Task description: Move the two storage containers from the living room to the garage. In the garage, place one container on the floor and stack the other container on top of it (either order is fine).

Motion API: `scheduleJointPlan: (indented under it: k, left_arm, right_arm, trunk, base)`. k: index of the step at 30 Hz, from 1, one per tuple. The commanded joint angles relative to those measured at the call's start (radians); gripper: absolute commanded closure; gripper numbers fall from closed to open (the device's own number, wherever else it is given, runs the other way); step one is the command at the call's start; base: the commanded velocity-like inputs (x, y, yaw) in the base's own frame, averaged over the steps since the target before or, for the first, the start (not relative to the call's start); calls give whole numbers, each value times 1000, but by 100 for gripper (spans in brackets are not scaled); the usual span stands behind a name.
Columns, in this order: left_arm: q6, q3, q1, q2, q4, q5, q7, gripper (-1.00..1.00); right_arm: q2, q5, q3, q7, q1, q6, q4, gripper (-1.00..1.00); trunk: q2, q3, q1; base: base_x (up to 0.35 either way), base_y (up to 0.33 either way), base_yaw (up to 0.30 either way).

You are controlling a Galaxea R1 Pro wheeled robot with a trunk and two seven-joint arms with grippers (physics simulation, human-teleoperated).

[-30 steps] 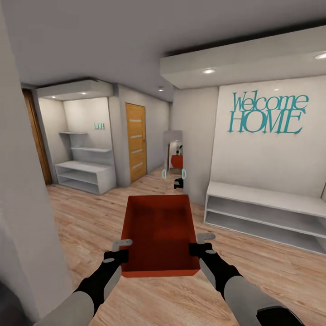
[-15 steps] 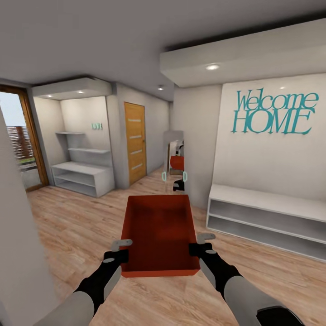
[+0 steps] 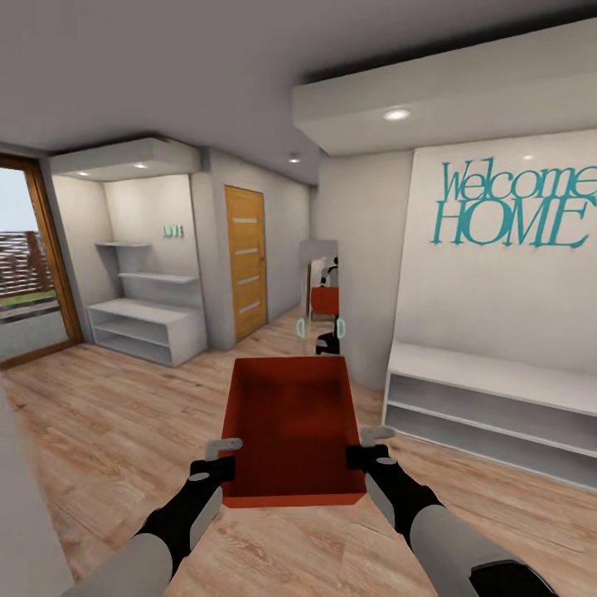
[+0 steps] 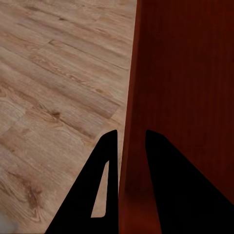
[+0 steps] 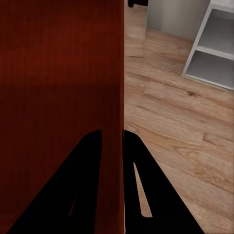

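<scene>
View panned left; "Welcome HOME" sign point(image 3: 518, 203) cut off.

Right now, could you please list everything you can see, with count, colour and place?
Orange-red open-top storage container: one, held in front, above the light wood-plank floor.
White open shelf units: two, one at far left, one at right under the lettering.
Teal "Welcome HOME" lettering: one, right wall.
Wooden door: one, orange-brown, far wall.
Tall mirror: one, centre, reflecting the robot.
Glass door: one, wood-framed, far left.
Left gripper, right gripper: black, each clamped on a container side wall.
</scene>
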Motion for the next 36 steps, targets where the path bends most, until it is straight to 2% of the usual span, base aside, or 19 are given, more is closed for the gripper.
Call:
scheduleJointPlan:
  k: [1,8,21,36]
  left_arm:
    - [6,54,0,64,0,13,14,100]
    - [6,54,0,64,0,13,14,100]
    - [6,54,0,64,0,13,14,100]
    - [6,54,0,64,0,13,14,100]
  right_arm:
    - [-3,7,-3,-5,0,-21,-5,100]
    - [-4,6,-4,-4,0,-20,-5,100]
    - [-6,5,-4,-4,0,-21,-5,100]
    - [-6,4,-4,-4,0,-21,-5,100]
  trunk:
    - [-1,0,1]
    - [-1,0,1]
    - [-1,0,1]
    - [-1,0,1]
  base:
    - [324,0,0]
    - [325,0,16]
    - [325,0,235]
    - [324,0,14]
